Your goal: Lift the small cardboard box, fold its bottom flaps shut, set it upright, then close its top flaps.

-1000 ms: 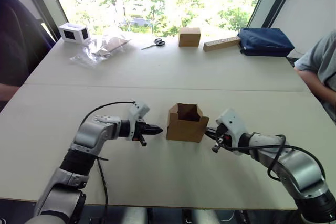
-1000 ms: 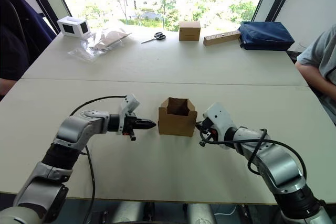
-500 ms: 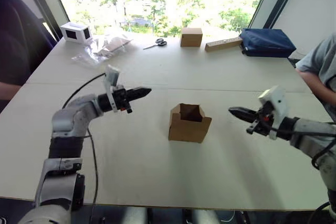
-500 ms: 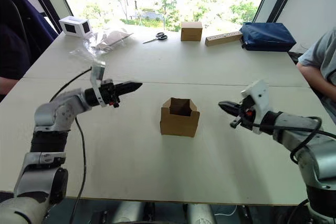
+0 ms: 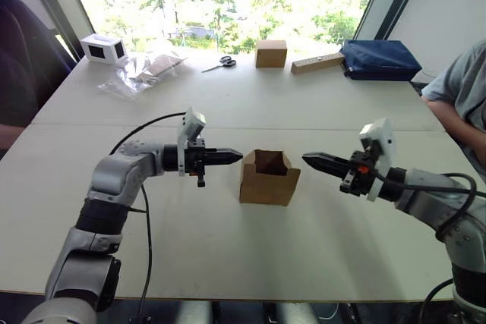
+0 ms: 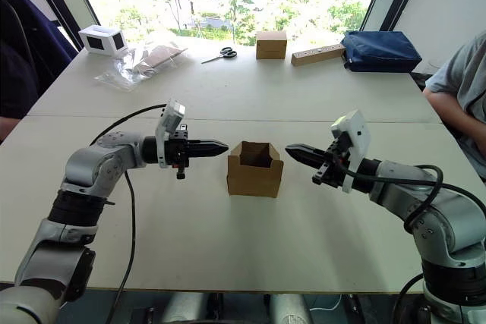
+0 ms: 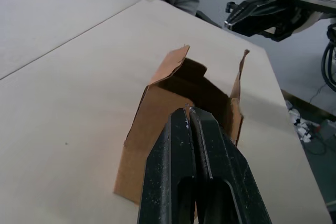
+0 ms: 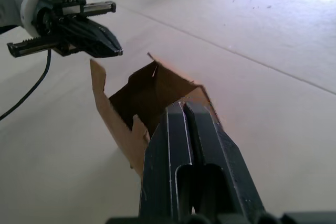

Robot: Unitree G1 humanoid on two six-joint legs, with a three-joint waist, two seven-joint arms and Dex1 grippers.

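Worktop (image 5: 228, 263): pale, two slabs with a seam running 9 to 3 o'clock behind the box.

Person's sleeve and arm (image 5: 463, 104) at the 3 o'clock edge; dark clothing (image 5: 19, 66) at the 9 o'clock edge.

Blue bag (image 5: 381, 60) at far 1 o'clock, by the window.

Box (image 5: 269, 178): plain brown cardboard, standing upright near worktop centre, open end up. Top flaps (image 5: 271, 162) stand up around the opening, not folded in; dark interior visible.

Left arm comes in from 9 o'clock. Left gripper (image 5: 231, 158) level, pointing toward 3 o'clock, tip just beside the box's 9 o'clock upper edge; whether it touches cannot be told. Fingers (image 7: 202, 145) pressed together, nothing between them.

Right arm comes in from 3 o'clock. Right gripper (image 5: 311, 161) level, pointing toward 9 o'clock, tip near the box's 3 o'clock upper edge, a small gap showing. Fingers (image 8: 197, 140) together, holding nothing.

Far edge, 10 to 12 o'clock: crumpled clear plastic bag (image 5: 140, 72); small white box with dark windows (image 5: 104, 48) at 10 o'clock; tan bar (image 5: 317, 64) just beside the blue bag; neat tan cube (image 5: 271, 53) at 12 o'clock; scissors (image 5: 219, 63) between cube and plastic bag.
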